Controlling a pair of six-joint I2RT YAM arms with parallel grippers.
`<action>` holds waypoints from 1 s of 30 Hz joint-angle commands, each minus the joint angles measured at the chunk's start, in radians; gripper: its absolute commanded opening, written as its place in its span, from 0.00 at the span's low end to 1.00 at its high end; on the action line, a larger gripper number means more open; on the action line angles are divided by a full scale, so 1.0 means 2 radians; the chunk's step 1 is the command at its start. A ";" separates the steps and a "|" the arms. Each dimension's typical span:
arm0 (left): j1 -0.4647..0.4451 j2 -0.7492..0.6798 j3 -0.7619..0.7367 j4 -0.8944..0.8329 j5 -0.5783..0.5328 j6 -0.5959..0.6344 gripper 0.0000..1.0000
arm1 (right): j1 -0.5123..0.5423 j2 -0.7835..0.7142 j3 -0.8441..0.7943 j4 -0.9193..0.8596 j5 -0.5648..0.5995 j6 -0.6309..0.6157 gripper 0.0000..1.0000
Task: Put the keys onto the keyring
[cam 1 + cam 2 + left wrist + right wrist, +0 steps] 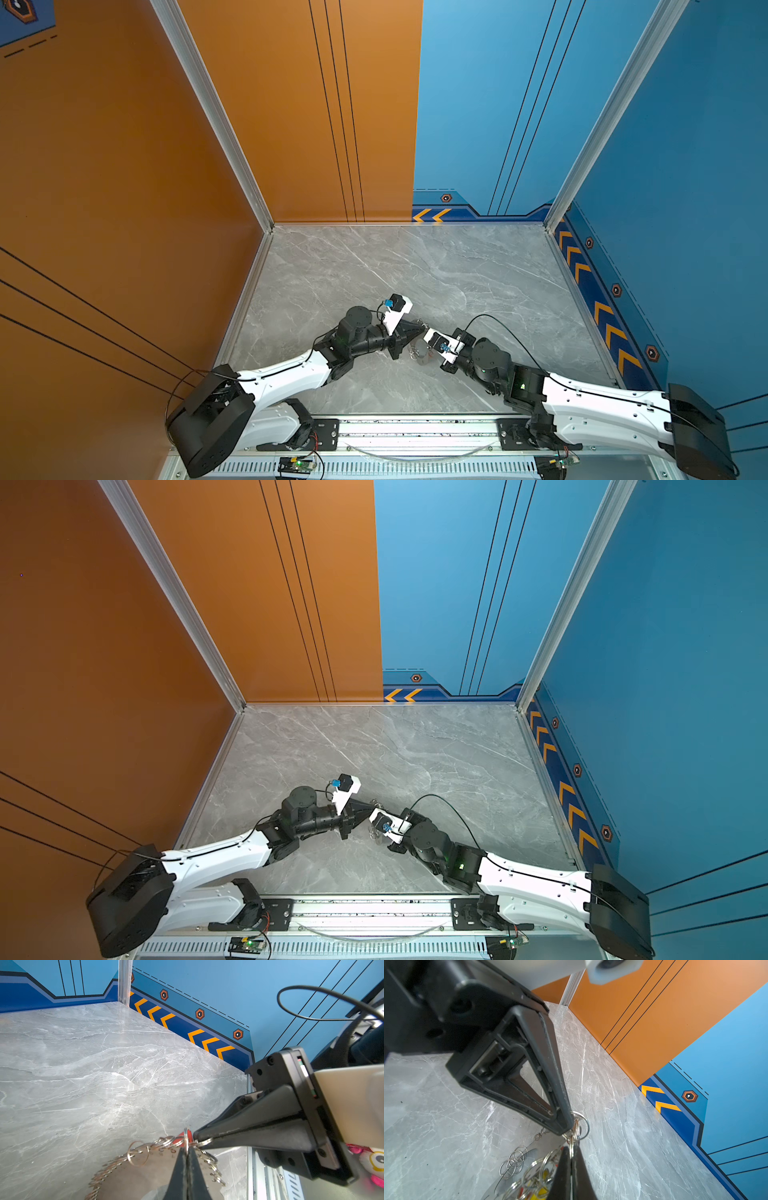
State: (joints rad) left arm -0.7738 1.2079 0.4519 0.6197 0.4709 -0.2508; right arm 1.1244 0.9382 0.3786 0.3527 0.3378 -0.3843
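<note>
Both grippers meet over the middle of the marble table (415, 270). In the left wrist view my left gripper (187, 1150) is shut on a thin silver keyring (186, 1138) that stands on edge. My right gripper (197, 1141) comes in from the side, shut on a neighbouring ring (206, 1142). A red key head (188, 1134) shows behind them. In the right wrist view my right gripper (572, 1150) pinches the ring bunch just below the left gripper (565, 1130). The keys (543, 1176), with yellow and red heads, hang below. In both top views the left gripper (422, 328) (369, 808) points at the right wrist camera, which hides the right fingers.
A chain of small plain rings (515, 1161) dangles beside the keys, and a see-through plastic piece (508, 1180) hangs with it. An orange wall (124, 187) closes the left, a blue wall (685, 187) the right. An aluminium rail (415, 432) runs along the front edge.
</note>
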 commanded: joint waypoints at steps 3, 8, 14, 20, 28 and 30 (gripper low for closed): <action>-0.010 -0.010 0.008 0.016 -0.019 0.021 0.00 | -0.003 -0.034 0.009 -0.014 -0.008 0.018 0.00; -0.013 -0.018 0.005 0.017 -0.032 0.028 0.00 | -0.004 -0.043 0.007 -0.017 -0.009 0.023 0.00; -0.017 -0.027 0.005 0.017 -0.028 0.028 0.00 | -0.010 -0.040 0.006 -0.021 -0.004 0.024 0.00; -0.026 -0.027 0.004 0.019 0.000 0.042 0.00 | -0.011 -0.038 0.012 -0.020 -0.012 0.020 0.00; -0.029 -0.022 -0.012 0.074 -0.008 0.046 0.00 | -0.006 -0.059 0.007 -0.036 -0.037 0.015 0.00; -0.029 -0.022 -0.011 0.074 -0.012 0.047 0.00 | -0.005 -0.066 0.006 -0.045 -0.029 0.015 0.00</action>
State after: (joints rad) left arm -0.8238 1.1759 0.4259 0.6903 0.4347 -0.1757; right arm 1.1061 0.8291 0.3786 0.3080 0.2955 -0.3588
